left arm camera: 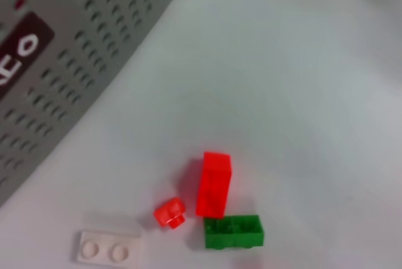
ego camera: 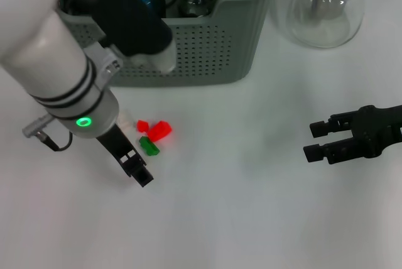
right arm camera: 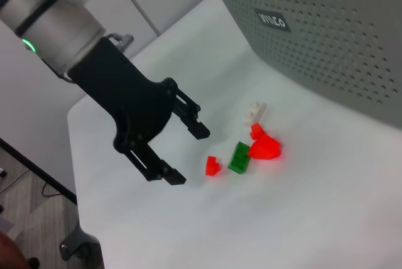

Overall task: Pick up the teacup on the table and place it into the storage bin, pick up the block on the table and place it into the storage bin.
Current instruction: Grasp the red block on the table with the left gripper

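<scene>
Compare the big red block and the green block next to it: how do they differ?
Colour: the big red block is bright red, the green block dark green. Size: the red block looks larger and taller in the head view; the green block sits lower. Pose: in the left wrist view their long axes run roughly at right angles. Both lie on the white table in front of the storage bin, close to the open left gripper.

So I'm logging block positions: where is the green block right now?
In the head view the green block lies on the table's left side, in front of the storage bin, touching the larger red block and just beside the open left hand.
</scene>
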